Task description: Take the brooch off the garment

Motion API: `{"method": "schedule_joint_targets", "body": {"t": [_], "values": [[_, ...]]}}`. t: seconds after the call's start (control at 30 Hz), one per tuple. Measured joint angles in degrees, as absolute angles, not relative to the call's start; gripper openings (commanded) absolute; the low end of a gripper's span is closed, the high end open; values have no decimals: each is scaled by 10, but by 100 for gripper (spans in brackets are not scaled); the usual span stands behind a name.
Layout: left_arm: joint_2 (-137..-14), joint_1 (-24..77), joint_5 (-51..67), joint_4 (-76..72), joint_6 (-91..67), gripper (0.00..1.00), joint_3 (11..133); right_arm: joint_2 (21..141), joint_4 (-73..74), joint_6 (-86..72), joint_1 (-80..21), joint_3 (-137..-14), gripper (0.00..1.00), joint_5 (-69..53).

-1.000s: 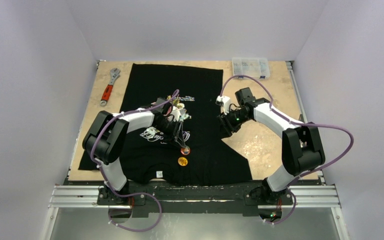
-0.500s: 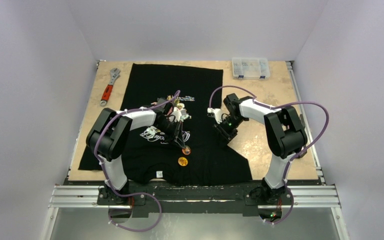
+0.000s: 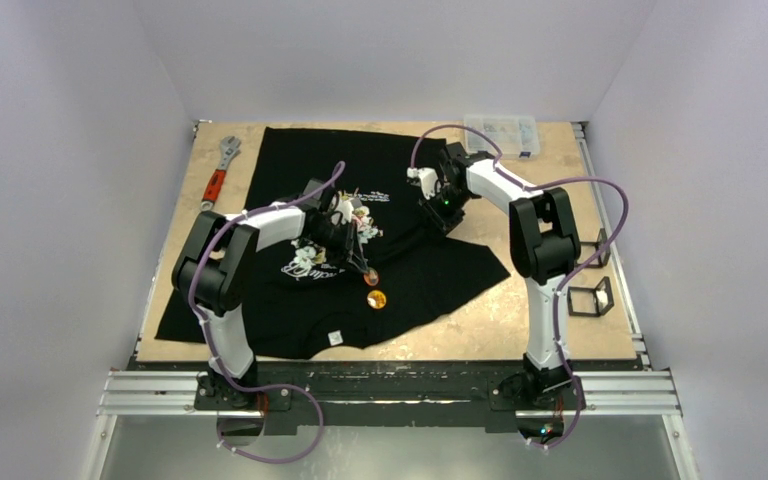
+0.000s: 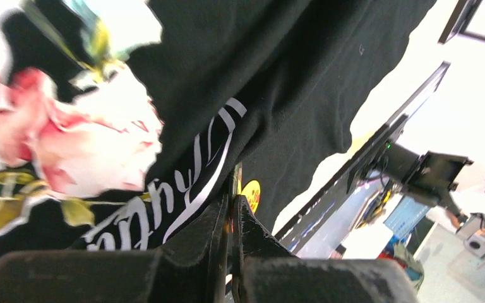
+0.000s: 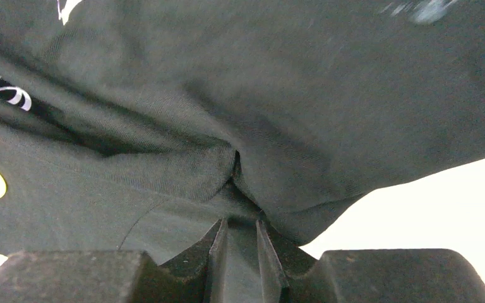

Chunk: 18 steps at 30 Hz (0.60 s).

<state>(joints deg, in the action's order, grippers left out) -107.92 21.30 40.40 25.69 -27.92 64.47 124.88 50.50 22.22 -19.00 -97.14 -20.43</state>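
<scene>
The garment (image 3: 290,160) is a black T-shirt with a pink-rose print and white lettering, spread over the table. My left gripper (image 3: 364,272) rests on its middle, shut on a small orange brooch (image 3: 371,281). In the left wrist view the brooch (image 4: 236,180) shows edge-on between the jaws of that gripper (image 4: 233,201). A second round yellow-orange badge (image 3: 376,298) (image 4: 251,194) lies just beyond the tips. My right gripper (image 3: 442,205) (image 5: 239,232) is slightly open and opening just over the garment's right side, which lies shifted toward the back.
A red-handled wrench (image 3: 218,172) lies at the back left. A clear compartment box (image 3: 503,128) stands at the back right. Two small black square frames (image 3: 588,297) sit on the board by the right edge. The white neck label (image 3: 336,337) faces the near edge.
The left gripper has closed on the brooch. The right arm has swung toward the back with the cloth, dragging the shirt's right side up and uncovering the board at the near right.
</scene>
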Motion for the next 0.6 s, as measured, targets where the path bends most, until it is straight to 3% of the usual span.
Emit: {"method": "schedule_joint_targets", "body": {"t": [0.13,0.27,0.43,0.6], "values": [[-1081,209,405,247,-330,0,655,1229,475,230,-187,-948,40,-212],[-1081,218,403,251,-396,0,656,1105,405,208,-183,-816,62,-261],[-1083,228,379,295,-456,0,687,942,297,167,-191,-697,61,-338],[-1090,230,361,314,-491,0,706,919,198,125,-233,-639,54,-361]]}}
